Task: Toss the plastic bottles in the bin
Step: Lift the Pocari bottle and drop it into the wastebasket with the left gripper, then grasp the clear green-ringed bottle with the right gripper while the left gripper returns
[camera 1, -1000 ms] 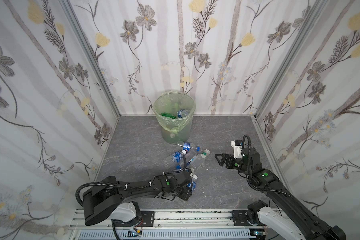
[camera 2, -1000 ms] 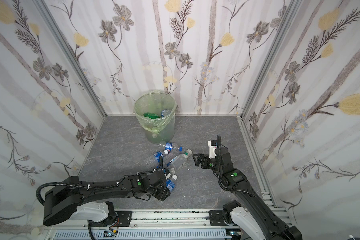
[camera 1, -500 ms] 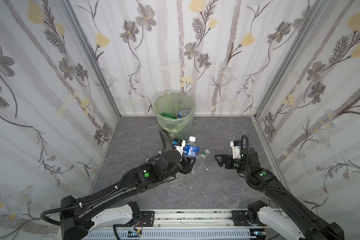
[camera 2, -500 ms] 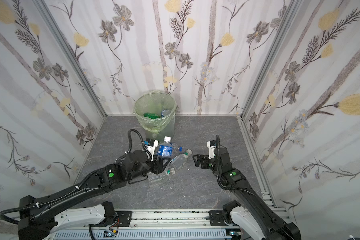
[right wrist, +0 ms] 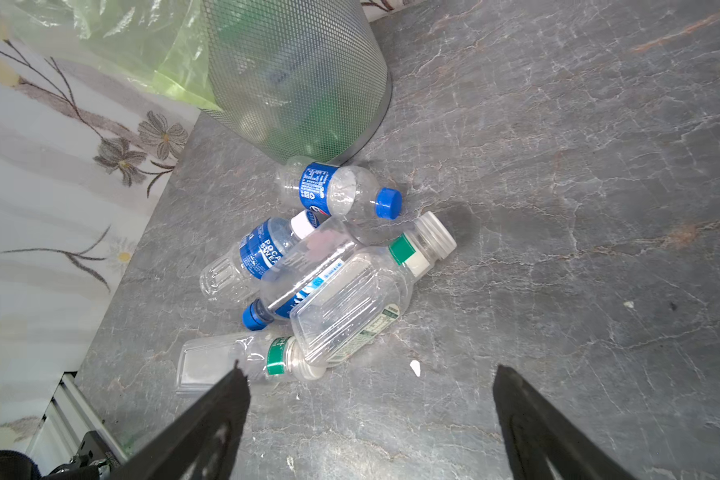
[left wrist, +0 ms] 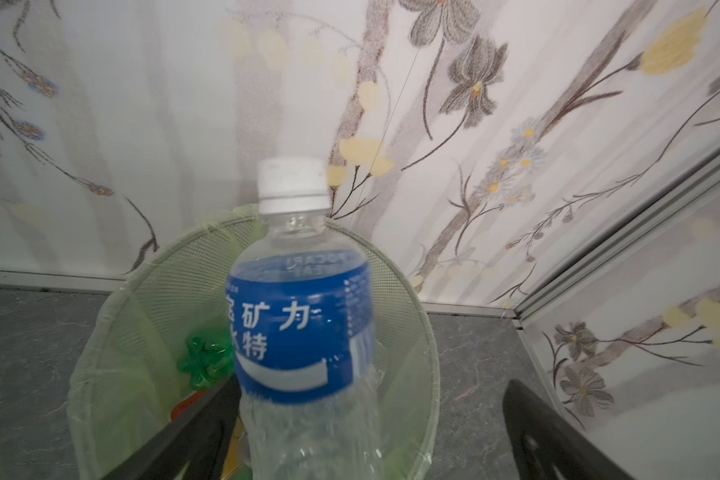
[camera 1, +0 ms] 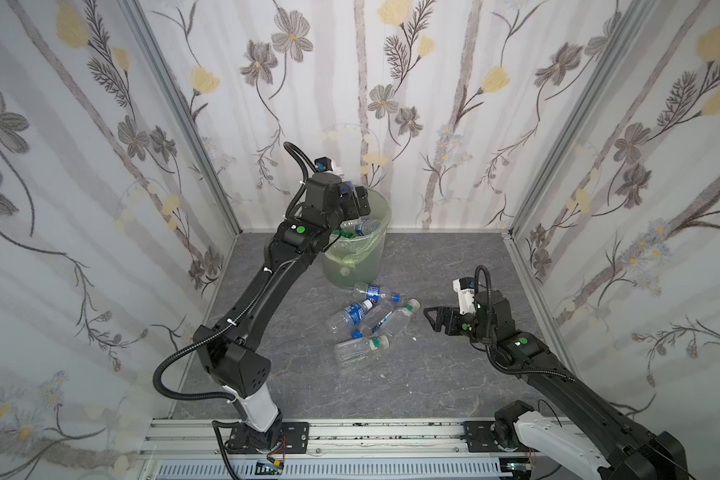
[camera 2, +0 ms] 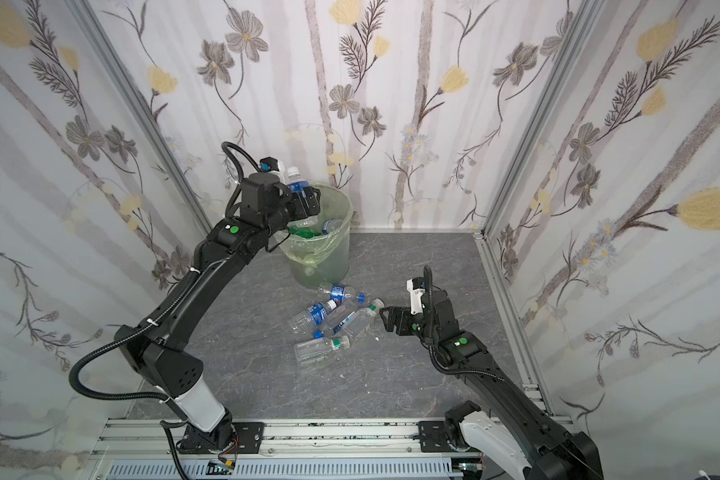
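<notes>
Floral wallpaper closes in three sides of the grey marbled surface [camera 1: 433, 374]. The mesh bin [camera 2: 329, 257] stands at 12 o'clock against the back wall, with a thin green liner folded over its rim. I have the left tool [left wrist: 368, 395] over the bin's mouth with its jaws spread wide. A blue-labelled Pocari Sweat bottle [left wrist: 300, 316] with a white cap stands upright between them. Its lower half is blurred; it sits close to one finger and well apart from the other. Inside the bin I can see a green bottle [left wrist: 202, 361] and a clear bottle [camera 1: 366, 226]. Five loose bottles [right wrist: 350, 299] lie on their sides in a heap at 6 o'clock from the bin, the farthest just beside its base. My right tool [camera 1: 429, 320] sits low at 3 o'clock from that heap, jaws wide and empty, near the cap of a green-banded bottle [camera 1: 398, 318].
</notes>
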Controlling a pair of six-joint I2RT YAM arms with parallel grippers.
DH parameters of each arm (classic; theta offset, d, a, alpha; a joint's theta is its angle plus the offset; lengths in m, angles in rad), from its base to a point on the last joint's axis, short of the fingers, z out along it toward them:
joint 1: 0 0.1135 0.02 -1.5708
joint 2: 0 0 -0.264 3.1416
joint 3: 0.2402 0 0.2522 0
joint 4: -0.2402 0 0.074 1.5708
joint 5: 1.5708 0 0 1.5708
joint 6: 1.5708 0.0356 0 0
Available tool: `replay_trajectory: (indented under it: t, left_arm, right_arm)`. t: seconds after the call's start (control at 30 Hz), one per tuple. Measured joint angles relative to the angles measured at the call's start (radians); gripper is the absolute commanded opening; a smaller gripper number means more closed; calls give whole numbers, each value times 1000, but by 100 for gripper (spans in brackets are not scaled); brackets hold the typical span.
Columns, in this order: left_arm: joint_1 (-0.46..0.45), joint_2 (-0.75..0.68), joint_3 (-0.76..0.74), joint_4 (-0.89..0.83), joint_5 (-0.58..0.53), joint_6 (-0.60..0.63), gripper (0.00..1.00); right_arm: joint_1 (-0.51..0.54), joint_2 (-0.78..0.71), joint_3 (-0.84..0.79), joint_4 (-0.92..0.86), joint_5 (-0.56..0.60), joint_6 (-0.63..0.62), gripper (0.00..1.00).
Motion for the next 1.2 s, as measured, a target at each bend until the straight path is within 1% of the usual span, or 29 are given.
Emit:
replay_trajectory:
  t: [0.1, 0.23, 0.33, 0.47, 0.63, 0.8, 0.9, 1.03, 1.2]
  left_arm:
    - [0, -20, -16, -47, -7, 9, 100]
    - [3, -132, -127, -65, -26, 22, 100]
    - [4, -238, -247, -69, -36, 23, 100]
    - [2, -394, -436, -72, -44, 23, 100]
    - [2, -587, -698, -72, -48, 22, 99]
    - [2, -736, -911, -93, -37, -5, 98]
    - [2, -807, -987, -95, -24, -28, 98]
    - [2, -871, -1048, -96, -10, -49, 97]
    - [2, -889, -1085, -95, 3, -58, 97]
  right_arm:
    - [10, 8, 8, -7, 0, 0, 93]
    - [19, 34, 8, -10, 7, 0, 93]
    - [41, 81, 11, -10, 3, 0, 93]
    - [92, 195, 41, -9, -1, 20, 95]
    - [154, 348, 79, 3, 4, 73, 97]
    - [168, 494, 148, 43, 42, 133, 96]
    - [169, 583, 196, 83, 67, 151, 95]
    - [171, 679, 240, 91, 93, 158, 92]
    - [174, 716, 262, 103, 107, 162, 90]
